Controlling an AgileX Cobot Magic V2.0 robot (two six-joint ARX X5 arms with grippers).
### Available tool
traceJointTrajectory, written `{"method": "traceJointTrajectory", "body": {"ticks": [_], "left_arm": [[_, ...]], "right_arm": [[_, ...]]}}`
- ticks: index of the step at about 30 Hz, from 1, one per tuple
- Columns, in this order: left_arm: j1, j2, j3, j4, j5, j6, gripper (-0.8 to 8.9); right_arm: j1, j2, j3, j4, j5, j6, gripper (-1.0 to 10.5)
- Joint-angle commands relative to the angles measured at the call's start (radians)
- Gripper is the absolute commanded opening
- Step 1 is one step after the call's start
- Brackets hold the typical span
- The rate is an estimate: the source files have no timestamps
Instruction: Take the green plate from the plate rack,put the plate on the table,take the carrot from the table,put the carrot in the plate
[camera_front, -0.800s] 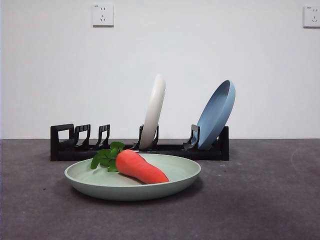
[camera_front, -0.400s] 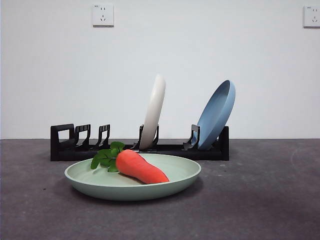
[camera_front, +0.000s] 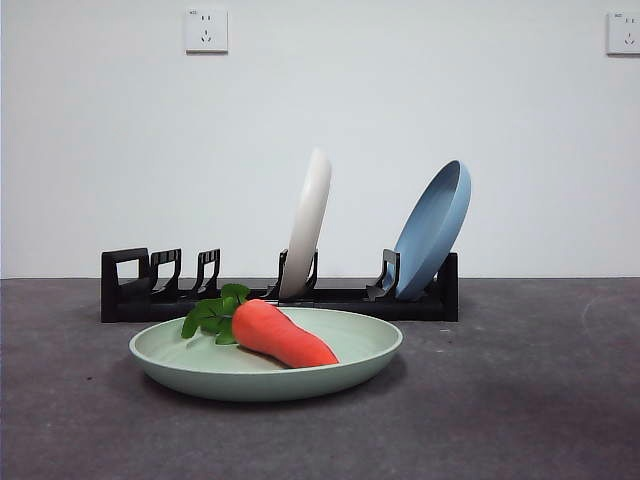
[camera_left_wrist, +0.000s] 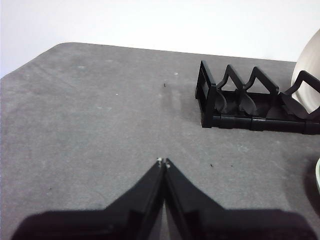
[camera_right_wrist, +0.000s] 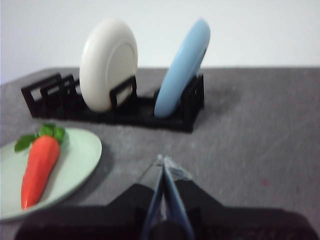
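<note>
The green plate (camera_front: 340, 352) lies flat on the table (camera_front: 520, 400) in front of the plate rack (camera_front: 160, 295). The carrot (camera_front: 282, 334) lies in the plate, its leaves toward the rack's loop end. The right wrist view shows the plate (camera_right_wrist: 75, 157) with the carrot (camera_right_wrist: 39, 167) in it. My right gripper (camera_right_wrist: 163, 161) is shut and empty, above the table beside the plate. My left gripper (camera_left_wrist: 163, 161) is shut and empty, over bare table near the rack's (camera_left_wrist: 240, 102) loop end. Neither gripper shows in the front view.
A cream-white plate (camera_front: 308, 222) and a blue plate (camera_front: 435, 228) stand upright in the rack, also in the right wrist view: white (camera_right_wrist: 107, 64), blue (camera_right_wrist: 182, 67). Two wall sockets (camera_front: 206, 30) sit high on the white wall.
</note>
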Motion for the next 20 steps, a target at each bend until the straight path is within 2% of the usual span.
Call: {"method": "traceJointTrajectory", "body": {"ticks": [1, 6, 20], "left_arm": [[0.003, -0.003, -0.013, 0.008, 0.002, -0.003, -0.03], [0.003, -0.003, -0.013, 0.008, 0.002, -0.003, -0.03], [0.003, -0.003, -0.013, 0.008, 0.002, -0.003, -0.03]], "right_arm": [[0.0, -0.003, -0.008, -0.06, 0.003, 0.011, 0.0], [0.001, -0.003, -0.008, -0.053, 0.003, 0.055, 0.0], [0.001, -0.003, -0.008, -0.052, 0.003, 0.054, 0.0]]}}
